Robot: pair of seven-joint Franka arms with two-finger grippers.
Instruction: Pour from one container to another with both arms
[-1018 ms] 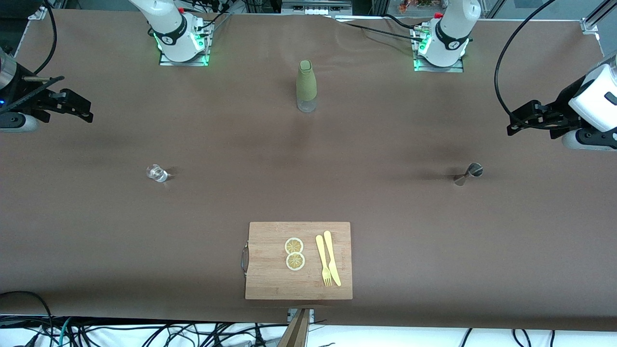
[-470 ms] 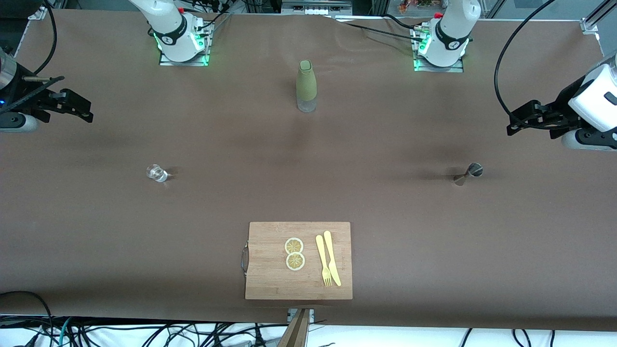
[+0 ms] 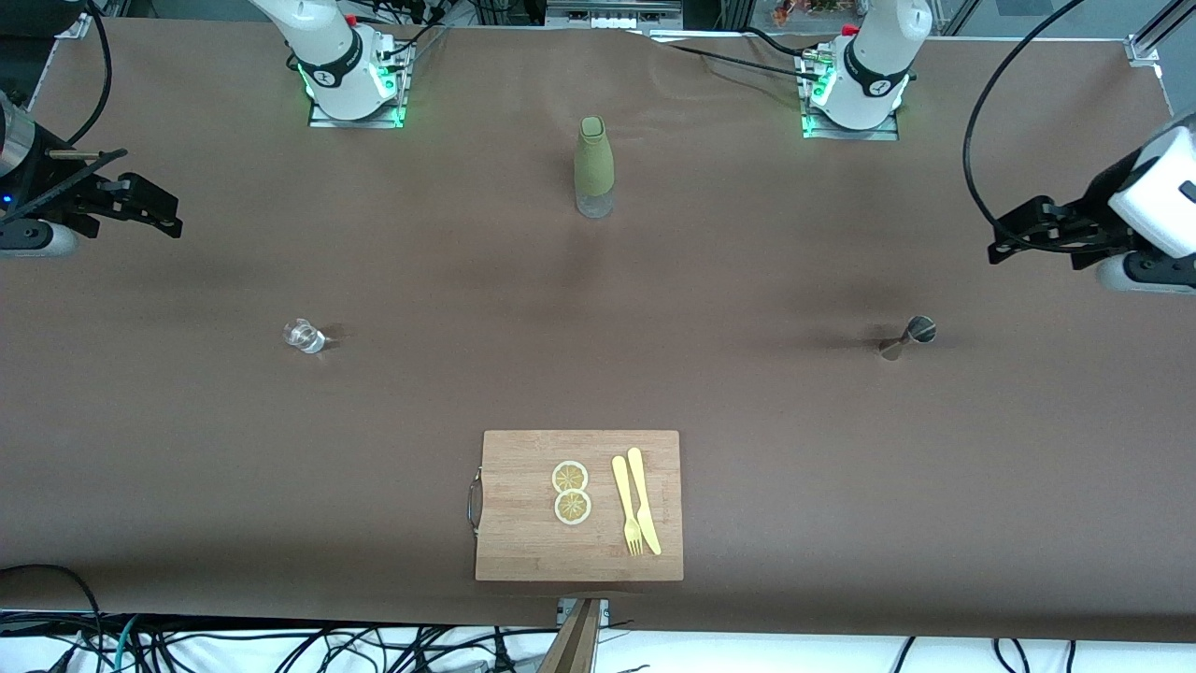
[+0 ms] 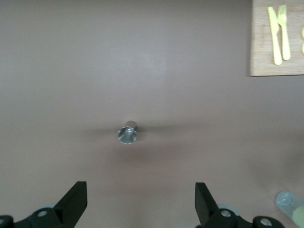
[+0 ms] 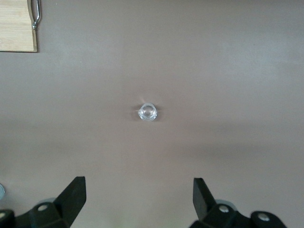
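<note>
1. Tiny clear glass tumbler (image 3: 304,336) stands upright on our brown desk (image 3: 747,449) toward the right arm's end.
2. Our right hand (image 3: 154,210) hangs above that end, fingers spread, empty.
3. Small shiny steel hourglass-shaped jigger (image 3: 907,337) stands toward the left arm's end.
4. Our left hand (image 3: 1014,236) hovers there, open, empty.

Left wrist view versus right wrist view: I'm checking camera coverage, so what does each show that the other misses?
Only the left wrist view shows the jigger standing on the table, the fork and knife on the board, and the bottle's base at its edge. Only the right wrist view shows the glass and the board's handle. Both show the brown table, a corner of the board, and their own open gripper: left gripper, right gripper.
</note>
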